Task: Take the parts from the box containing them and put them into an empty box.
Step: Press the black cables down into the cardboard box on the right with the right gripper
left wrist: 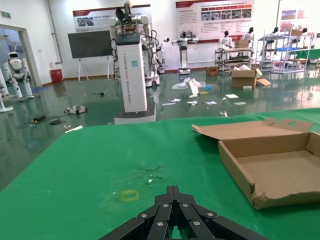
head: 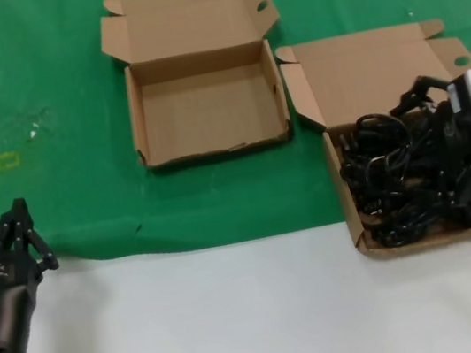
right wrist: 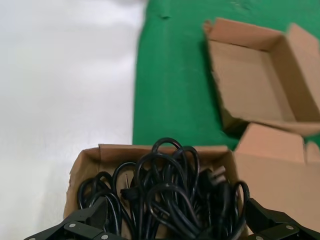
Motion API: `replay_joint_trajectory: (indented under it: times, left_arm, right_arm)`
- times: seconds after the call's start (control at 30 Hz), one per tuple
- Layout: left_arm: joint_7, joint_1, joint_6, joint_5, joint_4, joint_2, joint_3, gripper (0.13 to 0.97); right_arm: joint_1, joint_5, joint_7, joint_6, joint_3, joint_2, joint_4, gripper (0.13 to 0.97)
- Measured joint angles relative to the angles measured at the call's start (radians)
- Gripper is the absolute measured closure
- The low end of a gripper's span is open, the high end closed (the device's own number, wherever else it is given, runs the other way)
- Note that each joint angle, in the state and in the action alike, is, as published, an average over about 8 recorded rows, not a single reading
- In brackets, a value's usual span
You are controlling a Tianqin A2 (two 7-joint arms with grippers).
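Note:
The parts are black coiled power cords [head: 406,176], piled in the squarish cardboard box [head: 358,238] at the right, whose tall lid [head: 370,65] lies open behind it. My right gripper [head: 430,132] is over this pile, open. In the right wrist view its fingers [right wrist: 82,222] spread wide on either side of the cords [right wrist: 170,185], with no cord clamped. The empty wide box [head: 207,109] lies open at the back middle and also shows in the right wrist view [right wrist: 250,75]. My left gripper [head: 17,213] is parked at the front left, shut and empty [left wrist: 172,192].
A green cloth [head: 41,82] covers the far part of the table, with bare white surface [head: 223,322] in front. A small yellow mark [head: 7,160] is on the cloth at the left. The empty box's corner [left wrist: 260,192] lies to the right of my left gripper.

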Motion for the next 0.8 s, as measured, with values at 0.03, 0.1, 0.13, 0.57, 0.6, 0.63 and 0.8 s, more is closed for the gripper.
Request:
replay_joint_trajectory:
  times: [0.03, 0.1, 0.13, 0.57, 0.6, 0.63, 0.8]
  left_arm:
    - [0.0, 0.0, 0.0, 0.0, 0.0, 0.0, 0.0, 0.953]
    - [0.0, 0.0, 0.0, 0.0, 0.0, 0.0, 0.0, 0.953]
    - [0.0, 0.0, 0.0, 0.0, 0.0, 0.0, 0.0, 0.953]
    - [-0.001, 0.0, 0.0, 0.0, 0.0, 0.0, 0.0, 0.953]
    - [-0.001, 0.0, 0.0, 0.0, 0.0, 0.0, 0.0, 0.953]
    - [-0.001, 0.0, 0.0, 0.0, 0.0, 0.0, 0.0, 0.953]
    - [0.0, 0.0, 0.0, 0.0, 0.0, 0.0, 0.0, 0.953]
  right_arm:
    - [0.016, -0.01, -0.029, -0.015, -0.003, -0.015, -0.022, 0.129]
    - [0.048, -0.03, -0.092, -0.042, -0.009, -0.046, -0.065, 0.129]
    - [0.062, -0.038, -0.123, -0.053, -0.012, -0.061, -0.085, 0.129]
    - [0.154, -0.122, -0.438, -0.123, -0.028, -0.192, -0.244, 0.129]
    - [0.156, -0.127, -0.459, -0.125, -0.029, -0.198, -0.255, 0.129]
    - [0.159, -0.131, -0.479, -0.126, -0.029, -0.203, -0.268, 0.129]
    - [0.171, -0.153, -0.548, -0.131, -0.03, -0.222, -0.329, 0.129]
